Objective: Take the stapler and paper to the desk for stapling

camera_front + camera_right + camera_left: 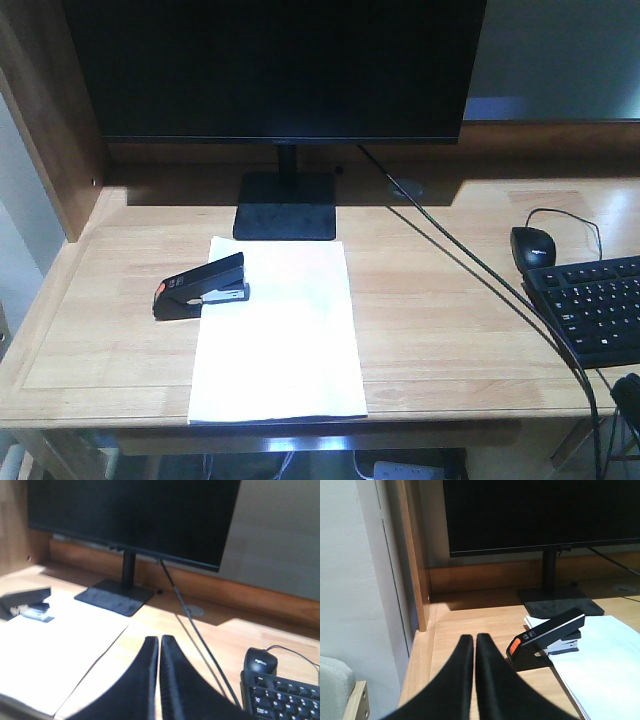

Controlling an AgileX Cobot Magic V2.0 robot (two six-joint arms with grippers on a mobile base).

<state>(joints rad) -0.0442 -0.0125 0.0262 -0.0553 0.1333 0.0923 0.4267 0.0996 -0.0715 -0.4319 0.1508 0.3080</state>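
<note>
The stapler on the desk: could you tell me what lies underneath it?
The stapler straddles the paper's left edge: its front sits on the sheet, its orange end on bare desk. Whatever lies directly beneath is hidden.

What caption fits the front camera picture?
Black stapler resting across the left edge of the white paper on the desk.

Light jointed-wood worktop [440,330] with smooth satin finish, matt white paper [278,335], black plastic stapler [201,287] with silver metal strip, glossy dark monitor [275,65], matt black plastic keyboard [595,310]
</note>
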